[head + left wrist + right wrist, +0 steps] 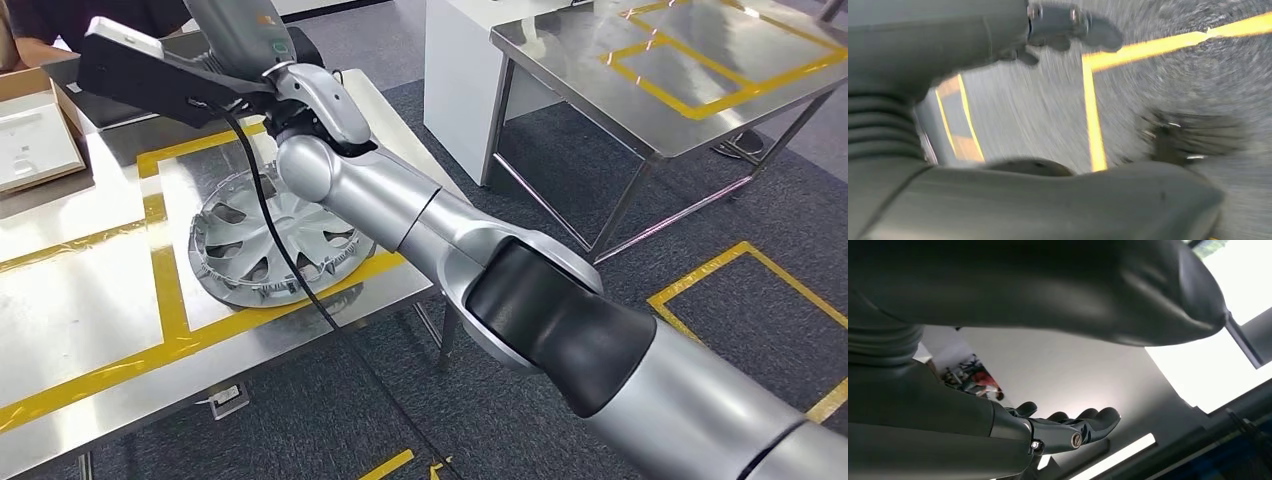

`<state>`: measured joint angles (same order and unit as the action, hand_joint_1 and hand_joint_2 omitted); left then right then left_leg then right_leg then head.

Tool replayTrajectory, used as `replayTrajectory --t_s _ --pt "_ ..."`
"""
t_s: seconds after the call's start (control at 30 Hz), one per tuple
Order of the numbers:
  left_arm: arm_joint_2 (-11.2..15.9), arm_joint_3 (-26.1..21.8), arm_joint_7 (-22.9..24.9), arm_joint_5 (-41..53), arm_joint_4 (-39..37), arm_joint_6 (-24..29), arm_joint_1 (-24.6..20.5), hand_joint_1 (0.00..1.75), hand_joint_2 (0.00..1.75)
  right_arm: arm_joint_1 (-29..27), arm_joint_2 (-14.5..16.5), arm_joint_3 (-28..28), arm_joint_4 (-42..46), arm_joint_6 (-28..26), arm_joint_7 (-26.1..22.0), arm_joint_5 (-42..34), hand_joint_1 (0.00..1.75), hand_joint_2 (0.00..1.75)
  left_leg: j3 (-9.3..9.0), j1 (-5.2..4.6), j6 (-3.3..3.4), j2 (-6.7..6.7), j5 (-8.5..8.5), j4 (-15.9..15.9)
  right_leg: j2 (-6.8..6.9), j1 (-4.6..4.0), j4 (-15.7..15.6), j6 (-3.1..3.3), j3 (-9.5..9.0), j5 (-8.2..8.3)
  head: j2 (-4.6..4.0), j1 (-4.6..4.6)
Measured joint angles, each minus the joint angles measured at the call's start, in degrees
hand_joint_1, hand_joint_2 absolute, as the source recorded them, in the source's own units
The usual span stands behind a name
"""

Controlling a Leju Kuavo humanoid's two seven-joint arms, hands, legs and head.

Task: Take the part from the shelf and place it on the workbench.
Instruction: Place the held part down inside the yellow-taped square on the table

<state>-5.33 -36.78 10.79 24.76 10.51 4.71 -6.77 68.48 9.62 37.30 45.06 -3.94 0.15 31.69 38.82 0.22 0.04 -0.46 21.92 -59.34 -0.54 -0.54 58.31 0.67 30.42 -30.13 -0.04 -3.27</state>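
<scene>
**Part on the worktop, right arm raised above it**

While the silver hubcap-like part lies flat on the worktop, inside the yellow-taped square near the right edge, its near rim sits on the tape line. The placing looks done, as far as I can judge.

The left hand, blurred in its wrist view, hangs over the carpet with its fingers apart and nothing in them. To the right, the right arm reaches across above the part; the right hand, seen in its wrist view against the ceiling, is slack, fingers loosely apart, holding nothing.

A black cable from the wrist drapes over the part. If the arm pulls away sharply, the cable might catch a spoke and drag the part toward the nearby edge.
</scene>
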Motion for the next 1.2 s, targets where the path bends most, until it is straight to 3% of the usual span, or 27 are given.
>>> replayTrajectory --t_s 0.1,0.17,0.23,0.3,0.37,0.4,0.43,0.47,0.57,0.6,0.73,0.8,0.87,0.9,0.93,0.97,1.0,1.07,1.1,1.13,1.2 --pt "1.02 15.67 -0.11 -21.58 -0.02 0.66 0.47 0.00 0.00 0.20 -0.35 -0.70 5.43 -0.52 -0.50 -0.09 0.00 0.00 -0.04 -0.33 0.31 0.04 0.38 -0.11 0.01 0.19 -0.14 -0.41 -0.15 -0.08 0.00 0.03" --pt "1.34 22.99 -0.15 -23.11 -0.07 0.77 0.69 0.00 0.00 0.24 -0.47 -0.89 8.41 -0.82 -0.52 0.10 0.00 0.00 -0.17 -0.42 0.58 0.04 0.48 -0.05 0.00 0.29 -0.23 -0.73 -0.30 -0.11 0.00 0.02" --pt "1.41 27.35 -0.22 -18.40 -0.13 0.82 0.88 0.00 0.00 0.22 -0.56 -1.10 10.53 -1.30 -0.67 0.39 0.00 0.00 -0.52 -0.12 0.91 0.21 0.12 0.55 0.00 0.30 0.43 -1.12 -0.26 -0.65 0.00 -0.05" --pt "1.51 30.22 -0.25 -15.37 -0.18 0.93 0.94 0.00 0.00 0.01 -0.74 -1.28 12.04 -1.73 -0.94 0.67 0.00 0.00 -0.78 0.15 1.17 0.45 -0.22 1.11 0.08 0.42 4.56 -1.60 1.45 -3.41 0.00 -0.22" --pt "1.78 32.29 -0.26 -14.62 -0.24 1.08 1.02 0.00 0.00 -0.73 -1.04 -1.33 13.13 -2.08 -1.13 1.00 0.00 0.00 -0.73 0.17 1.20 0.59 -0.27 1.14 0.13 0.78 12.11 -2.01 5.00 -7.15 0.00 -0.37" --pt "1.89 33.07 -0.26 -14.51 -0.26 1.13 1.10 0.00 0.00 -1.26 -1.21 -1.33 13.54 -2.21 -1.12 1.15 0.00 0.00 -0.67 0.20 1.13 0.63 -0.32 1.10 0.14 1.01 14.98 -2.18 6.37 -7.95 0.00 -0.40" --pt "1.93 33.74 -0.26 -14.44 -0.28 1.14 1.23 0.00 0.00 -1.73 -1.39 -1.33 13.87 -2.32 -1.10 1.28 0.00 0.00 -0.57 0.26 1.02 0.66 -0.39 1.04 0.15 1.23 15.94 -2.34 6.87 -7.61 0.00 -0.43" --pt "1.93 34.31 -0.26 -14.42 -0.31 1.13 1.37 0.00 0.00 -2.03 -1.54 -1.33 14.14 -2.42 -1.06 1.41 0.00 0.00 -0.42 0.38 0.85 0.66 -0.49 0.94 0.19 1.44 14.58 -2.46 6.27 -6.22 0.00 -0.45" --pt "2.09 35.42 -0.27 -14.37 -0.36 1.14 1.69 0.00 0.00 -2.33 -1.79 -1.37 15.06 -2.85 -1.04 1.79 0.00 0.00 0.18 0.69 -0.19 0.59 -0.98 0.46 0.38 1.76 4.33 -2.61 1.30 -1.07 0.00 -0.56" --pt "2.19 35.66 -0.32 -14.35 -0.37 1.16 1.74 0.00 0.00 -2.39 -1.87 -1.42 15.32 -3.03 -1.03 1.85 0.00 0.00 0.31 0.67 -0.66 0.53 -1.17 0.30 0.35 1.73 2.38 -2.32 0.53 -0.31 0.00 -0.60" --pt "2.40 36.45 -0.42 -14.26 -0.40 1.23 2.08 0.00 0.00 -2.56 -2.21 -1.75 15.91 -3.57 -0.89 2.03 0.00 0.00 0.87 0.74 -2.51 0.37 -1.57 0.35 0.11 1.56 1.93 0.00 1.68 0.80 0.00 -0.62" --pt "2.46 36.63 -0.41 -14.25 -0.43 1.23 2.30 0.00 0.00 -2.59 -2.26 -1.84 16.08 -3.62 -0.89 2.20 0.00 0.00 2.29 0.87 -3.00 0.38 2.14 -3.02 0.17 1.61 1.73 0.95 2.55 1.98 0.00 -0.58" --pt "2.51 36.77 -0.42 -14.24 -0.44 1.23 2.35 0.00 0.00 -2.86 -2.33 -1.98 16.14 -3.62 -1.00 2.31 0.00 0.00 4.41 0.86 -3.19 0.37 7.60 -10.34 0.15 1.40 1.75 1.36 3.75 3.05 0.00 -0.57" --pt "2.52 36.84 -0.42 -14.24 -0.44 1.23 2.35 0.00 0.00 -3.13 -2.38 -2.05 16.14 -3.62 -1.10 2.36 0.00 0.00 4.99 0.85 -3.21 0.36 9.20 -13.60 0.15 1.24 1.77 1.45 4.40 3.54 0.00 -0.57" --pt "2.54 36.90 -0.43 -14.23 -0.44 1.23 2.36 0.00 0.00 -3.40 -2.41 -2.10 16.14 -3.62 -1.20 2.45 0.00 0.00 4.80 0.83 -3.14 0.36 9.75 -15.36 0.15 1.06 1.79 1.50 5.03 4.02 0.00 -0.58" --pt "2.55 36.94 -0.44 -14.21 -0.44 1.24 2.35 0.00 0.00 -3.61 -2.43 -2.15 16.14 -3.62 -1.30 2.59 0.00 0.00 3.59 0.78 -2.94 0.36 9.36 -15.08 0.15 0.90 1.82 1.51 5.63 4.48 0.00 -0.59" --pt "2.58 36.95 -0.47 -14.18 -0.44 1.27 2.34 0.00 0.00 -3.71 -2.44 -2.22 16.14 -3.62 -1.40 2.78 0.00 0.00 1.32 0.66 -2.60 0.35 8.37 -12.63 0.15 0.75 1.83 1.48 6.15 4.90 0.00 -0.58" --pt "2.86 36.95 -0.56 -14.05 -0.40 1.36 2.20 0.00 0.00 -3.64 -2.45 -2.48 16.14 -3.68 -1.69 3.22 0.00 0.00 -4.46 0.18 -1.62 0.34 7.20 -5.02 0.16 0.58 1.87 1.26 6.87 5.68 0.00 -0.63" --pt "2.98 36.95 -0.62 -13.95 -0.38 1.41 2.10 0.00 0.00 -3.59 -2.46 -2.62 16.14 -3.73 -1.83 3.39 0.00 0.00 -6.43 -0.12 -1.27 0.34 6.93 -2.24 0.22 0.59 1.85 1.02 7.02 6.00 0.00 -0.62" --pt "3.10 36.96 -0.64 -13.85 -0.36 1.47 1.98 0.00 0.00 -3.56 -2.48 -2.76 16.14 -3.82 -1.93 3.56 0.00 0.00 -7.48 -0.40 -0.98 0.34 6.96 -0.60 0.29 0.67 1.82 0.69 7.07 6.31 0.00 -0.63" --pt "3.14 36.97 -0.66 -13.68 -0.35 1.54 1.83 0.00 0.00 -3.59 -2.50 -3.04 16.14 -3.98 -1.98 3.88 0.00 0.00 -7.35 -0.57 -0.55 0.36 6.27 0.07 0.40 0.72 1.60 -0.03 7.13 6.93 0.00 -0.62"
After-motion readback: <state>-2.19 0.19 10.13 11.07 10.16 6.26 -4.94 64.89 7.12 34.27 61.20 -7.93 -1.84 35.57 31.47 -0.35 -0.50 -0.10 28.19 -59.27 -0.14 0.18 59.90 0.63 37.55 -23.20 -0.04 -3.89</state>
